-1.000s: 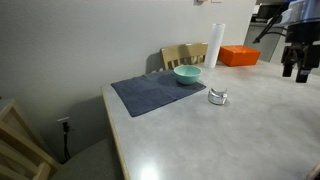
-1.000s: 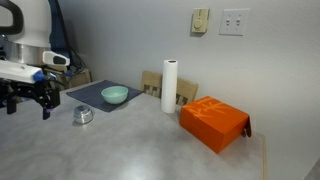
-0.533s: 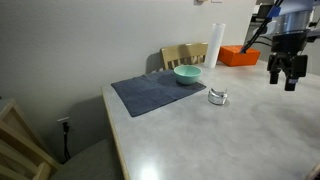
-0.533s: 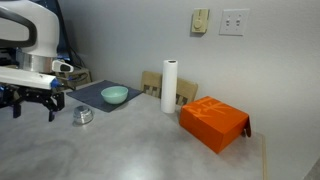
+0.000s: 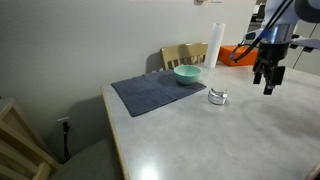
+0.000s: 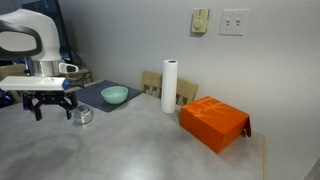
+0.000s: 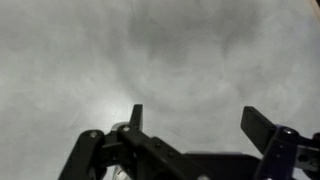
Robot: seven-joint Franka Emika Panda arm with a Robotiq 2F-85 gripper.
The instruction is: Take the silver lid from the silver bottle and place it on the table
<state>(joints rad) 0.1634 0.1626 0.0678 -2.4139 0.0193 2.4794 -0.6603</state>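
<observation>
The small squat silver bottle stands on the pale table just off the mat, with its silver lid on top. It also shows in an exterior view. My gripper hangs above the table, to one side of the bottle and a little higher, fingers pointing down and spread apart, empty. In an exterior view it is close beside the bottle. The wrist view shows my open fingers over bare table; a bit of the silver bottle shows at the bottom of that view.
A teal bowl sits on a dark grey-blue cloth mat. A tall white cylinder and an orange box stand further along. A wooden chair is behind the table. The table edge is near the mat.
My gripper has moved steadily across the table toward the silver bottle, staying open. The bottle, lid and bowl have not moved.
</observation>
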